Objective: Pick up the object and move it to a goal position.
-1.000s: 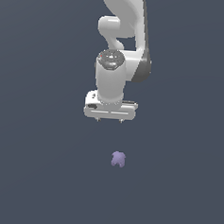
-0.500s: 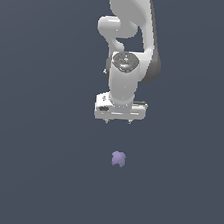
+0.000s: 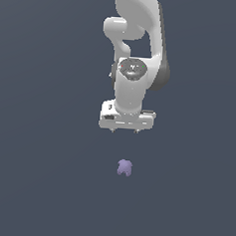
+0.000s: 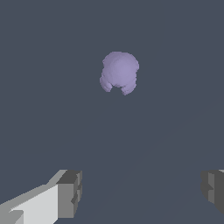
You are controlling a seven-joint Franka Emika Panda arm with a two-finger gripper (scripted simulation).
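Fingers (image 4: 70, 192) of my gripper (image 3: 124, 131) stand wide apart in the wrist view, nothing between them, so the jaws are released and empty. One finger shows as a white bar with a grey pad; the other is cut off by the frame edge, only its grey tip visible. In the exterior view I see only two short tips poking below the white hand. The object (image 3: 124, 167) lies on the dark grey floor (image 3: 35, 184), below the gripper and well apart from it. I see it as a pale purple lump (image 4: 119, 72), roughly as wide as long, with two small lobes at one end. Its finer shape is hard to make out.
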